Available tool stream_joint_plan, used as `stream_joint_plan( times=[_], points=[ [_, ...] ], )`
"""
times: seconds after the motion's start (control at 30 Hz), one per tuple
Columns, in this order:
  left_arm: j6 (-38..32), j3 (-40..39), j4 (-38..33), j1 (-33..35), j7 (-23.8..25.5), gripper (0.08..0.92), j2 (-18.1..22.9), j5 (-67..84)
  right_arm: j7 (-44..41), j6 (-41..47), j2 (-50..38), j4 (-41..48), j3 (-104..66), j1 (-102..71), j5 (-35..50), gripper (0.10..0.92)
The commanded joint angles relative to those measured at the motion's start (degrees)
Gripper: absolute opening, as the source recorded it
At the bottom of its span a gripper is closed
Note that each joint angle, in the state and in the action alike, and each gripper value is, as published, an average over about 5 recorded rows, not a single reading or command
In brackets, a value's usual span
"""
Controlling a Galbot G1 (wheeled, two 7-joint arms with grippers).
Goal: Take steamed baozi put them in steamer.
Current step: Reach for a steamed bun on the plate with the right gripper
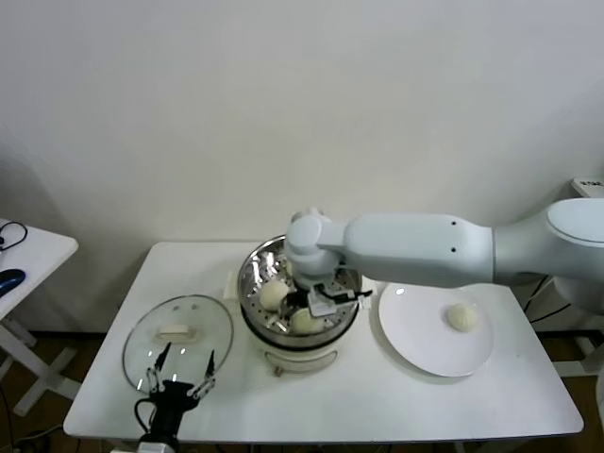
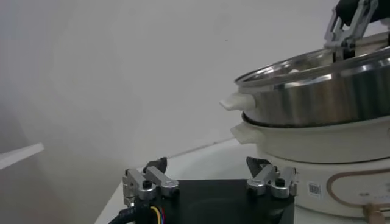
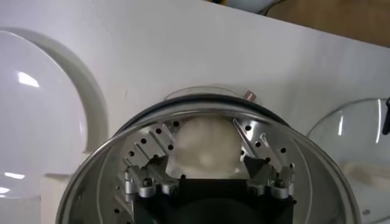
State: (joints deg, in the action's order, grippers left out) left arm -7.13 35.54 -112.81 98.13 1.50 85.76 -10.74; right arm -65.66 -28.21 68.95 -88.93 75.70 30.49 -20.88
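The steamer [image 1: 250,278] stands mid-table, a shiny pot on a white base. Three baozi show on its perforated tray, one at the left [image 1: 274,294], one at the front and one at the back, mostly hidden by my right arm. My right gripper [image 1: 317,306] reaches down into the pot. In the right wrist view it [image 3: 204,167] is open, and the front baozi [image 3: 204,146] rests on the tray [image 3: 146,143] between its spread fingers. One more baozi [image 1: 462,317] lies on the white plate [image 1: 425,344]. My left gripper [image 1: 179,373] is open and empty at the table's front left.
A round glass lid [image 1: 179,330] with a white handle lies left of the steamer, just beyond the left gripper. The plate sits right of the steamer. The left wrist view shows the steamer's side [image 2: 317,103]. A small side table [image 1: 28,255] stands far left.
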Motion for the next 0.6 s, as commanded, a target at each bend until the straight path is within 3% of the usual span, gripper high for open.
stream_joint_plan(
  times=[0.03,0.2,0.33,0.6],
  points=[
    [0.07,-0.08,-0.18,-0.07,-0.05,0.823,-0.01,0.09,-0.61,-2.09,-1.19,-0.13,-2.19,1.27,-1.76,0.823],
    [0.23,-0.16,0.09,-0.57,-0.16,0.823,-0.56,0.45,-1.12,-0.6,-5.32,-0.89,-4.42,5.25,0.08,0.823],
    [0.47,0.06,-0.02,-1.28,-0.06,0.823,-0.69,0.96,-1.55,5.67,-11.02,-0.2,-5.45,9.11,6.41,0.823],
    [0.53,0.48,-0.95,-2.22,0.22,0.823,-0.79,1.54,1.23,25.13,-28.74,-0.14,6.18,17.42,35.39,0.823]
  ],
)
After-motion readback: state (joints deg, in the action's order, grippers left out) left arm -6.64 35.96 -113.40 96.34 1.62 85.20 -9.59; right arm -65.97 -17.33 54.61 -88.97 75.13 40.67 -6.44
